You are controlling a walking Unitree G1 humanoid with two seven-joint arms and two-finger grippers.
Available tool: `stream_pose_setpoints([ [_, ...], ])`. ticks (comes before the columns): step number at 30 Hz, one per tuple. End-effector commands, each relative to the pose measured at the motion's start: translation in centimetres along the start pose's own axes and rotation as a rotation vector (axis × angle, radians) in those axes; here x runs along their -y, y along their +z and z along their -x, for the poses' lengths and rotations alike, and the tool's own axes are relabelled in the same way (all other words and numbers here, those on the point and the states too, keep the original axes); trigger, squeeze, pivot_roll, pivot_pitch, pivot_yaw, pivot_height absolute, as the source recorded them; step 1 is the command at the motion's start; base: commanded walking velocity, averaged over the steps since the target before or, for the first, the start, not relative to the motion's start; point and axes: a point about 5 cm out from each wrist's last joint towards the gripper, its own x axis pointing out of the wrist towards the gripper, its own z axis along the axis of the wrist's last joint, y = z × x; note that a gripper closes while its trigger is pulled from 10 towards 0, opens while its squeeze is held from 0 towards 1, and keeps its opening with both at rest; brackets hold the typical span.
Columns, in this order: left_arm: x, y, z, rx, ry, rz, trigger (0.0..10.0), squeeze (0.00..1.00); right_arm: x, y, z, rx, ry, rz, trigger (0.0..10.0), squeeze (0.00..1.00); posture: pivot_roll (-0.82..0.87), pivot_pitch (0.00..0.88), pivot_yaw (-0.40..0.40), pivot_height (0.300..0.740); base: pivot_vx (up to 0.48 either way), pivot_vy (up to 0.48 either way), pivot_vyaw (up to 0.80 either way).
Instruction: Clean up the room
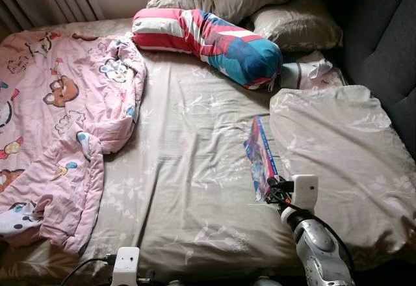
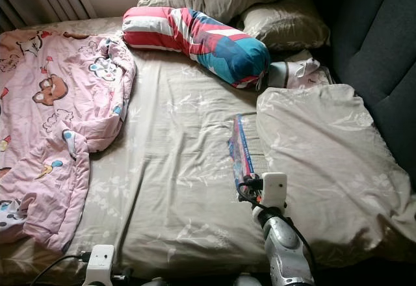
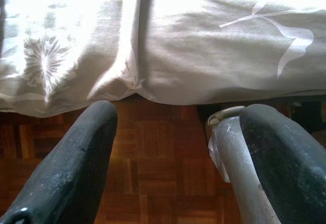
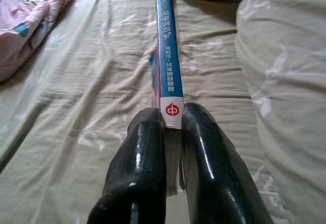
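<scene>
Right wrist view presents the right gripper (image 4: pixel 172 124) with its two glossy black fingers pressed against either side of one thin blue-spined book (image 4: pixel 167 51), clamping its near end where a red round mark sits on a white label. Left eye view places that book (image 1: pixel 261 156) on edge on the beige floral-print bed sheet (image 1: pixel 188 169), between the sheet's middle and one large crumpled beige pillow (image 1: pixel 338 149) at the robot's right. Counted items on the bed: one pink cartoon-print quilt (image 1: pixel 58 123), bunched at the left; one long bolster (image 1: pixel 208 39) striped red, white and blue; three beige pillows (image 1: pixel 260 3) at the head. Left wrist view shows the left gripper (image 3: pixel 173 147) with fingers spread wide, holding nothing, above a brown parquet floor (image 3: pixel 147 163) below the sheet's hanging edge.
</scene>
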Motion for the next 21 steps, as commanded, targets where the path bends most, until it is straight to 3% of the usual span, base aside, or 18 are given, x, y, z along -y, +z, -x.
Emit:
stream_pose_setpoints([
  [1,-0.5,-1.1,0.3,-0.040,0.007,-0.021,10.0,0.00,-0.4,0.2,0.0,0.026,0.020,0.003,10.0,0.00,-0.12,0.184,0.077,0.682,0.000,0.000,0.00],
  [21,-0.6,-1.0,0.3,-0.036,0.011,-0.024,10.0,0.00,0.2,1.3,-1.4,0.058,-0.018,-0.063,10.0,0.00,-0.11,0.189,0.082,0.657,0.000,0.000,0.00],
])
